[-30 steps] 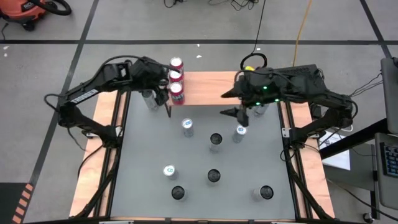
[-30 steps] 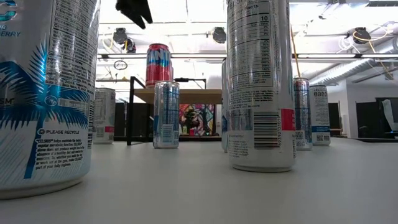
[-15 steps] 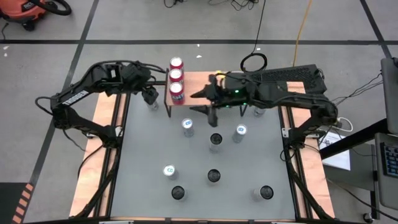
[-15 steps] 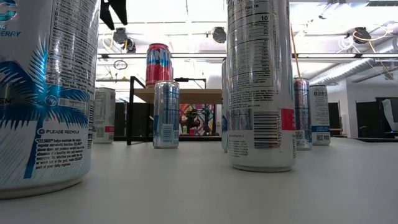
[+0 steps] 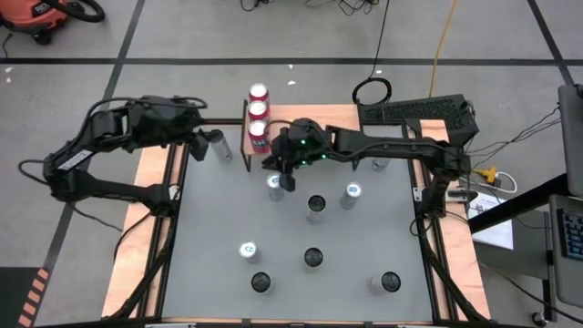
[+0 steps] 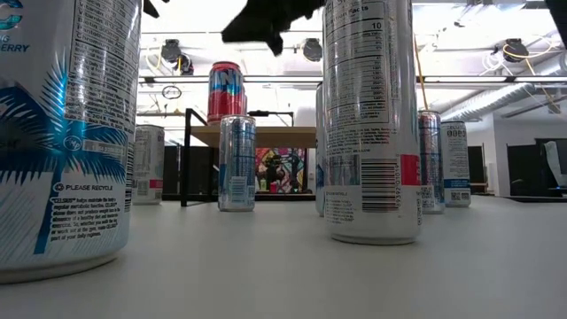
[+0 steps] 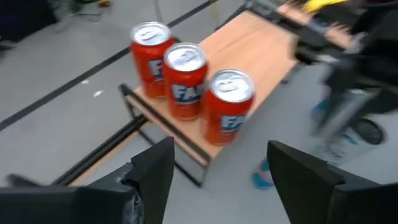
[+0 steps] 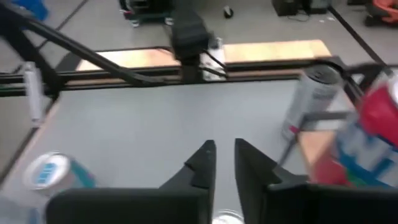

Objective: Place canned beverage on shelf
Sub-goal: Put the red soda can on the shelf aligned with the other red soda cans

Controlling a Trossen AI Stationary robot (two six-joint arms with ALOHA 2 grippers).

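High view first. I see the shelf (image 5: 273,123) at the far edge of the grey tabletop (image 5: 209,237). Three red cans (image 5: 258,111) stand in a row on its left end. The right part of the wooden top is bare. My right tool (image 5: 288,179) reaches across from the right and hangs just in front of the shelf. It is right beside a silver can (image 5: 275,185), just below the red cans in this picture. I cannot tell from up here if it touches that can. My left tool (image 5: 195,146) sits left of the shelf, next to another silver can (image 5: 219,145) at the tabletop's edge. More cans stand apart over the tabletop.

Low view next. I see the shelf (image 6: 266,136) far back, with one red can (image 6: 226,90) showing on it. A silver can (image 6: 236,162) stands in front of it. A dark tool part hangs near the top, above that can. Two big cans stand very near the camera.

Left wrist view. My left tool's fingers (image 7: 152,174) are apart, with nothing between them. The three red cans (image 7: 186,81) on the shelf (image 7: 249,50) are ahead, well apart from the fingers.

Right wrist view. My right tool's fingers (image 8: 202,163) are close together with a thin gap, and they hold nothing. A bit of a can top shows just under them. A red can (image 8: 379,118) on the shelf is off to the side.
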